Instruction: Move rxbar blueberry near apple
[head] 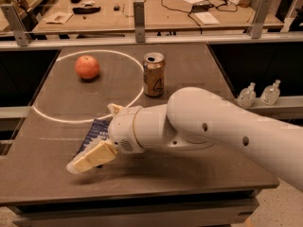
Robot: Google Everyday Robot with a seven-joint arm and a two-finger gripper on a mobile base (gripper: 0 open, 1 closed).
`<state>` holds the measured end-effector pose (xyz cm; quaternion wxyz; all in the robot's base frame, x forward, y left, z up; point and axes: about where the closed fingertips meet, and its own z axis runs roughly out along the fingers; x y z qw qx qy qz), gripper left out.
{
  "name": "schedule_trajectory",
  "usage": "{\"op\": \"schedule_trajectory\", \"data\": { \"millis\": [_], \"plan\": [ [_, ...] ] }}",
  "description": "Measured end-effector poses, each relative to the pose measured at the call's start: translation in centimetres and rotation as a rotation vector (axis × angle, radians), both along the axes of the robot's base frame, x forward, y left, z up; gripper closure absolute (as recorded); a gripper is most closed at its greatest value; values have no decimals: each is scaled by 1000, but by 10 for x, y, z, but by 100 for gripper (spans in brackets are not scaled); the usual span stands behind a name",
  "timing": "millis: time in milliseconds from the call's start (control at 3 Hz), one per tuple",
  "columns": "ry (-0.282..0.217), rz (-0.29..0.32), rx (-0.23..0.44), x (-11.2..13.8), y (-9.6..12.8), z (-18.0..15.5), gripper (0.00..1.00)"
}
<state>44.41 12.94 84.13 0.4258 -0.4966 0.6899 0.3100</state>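
Lower left in the frame, the gripper (92,137) hangs low over the table (213,65), its fingers spread apart and gripping nothing, one on either side of the rxbar blueberry (97,130). The bar lies flat and half hidden under the wrist. A pinch on so thin a wrapper may slip or scrape the tabletop. Farther back, the gold can (154,74) stands beside the likely path and a wide swing could topple it. At the upper left, a nudge could roll the apple (87,66).

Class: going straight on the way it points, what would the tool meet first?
Likely the rxbar blueberry: the tool hangs over it near the table's front edge, fingers open, aimed mostly left and slightly downward. Past it comes the table itself; depth is unclear.
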Motion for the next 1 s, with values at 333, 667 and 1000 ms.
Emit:
{"op": "schedule_trajectory", "data": {
  "millis": [333,667,1000],
  "plan": [
    [-33,45,-13,4,3,-8,0],
    [-51,77,-46,6,-3,-18,0],
    [-56,95,-82,4,-9,-25,0]
  ]
}}
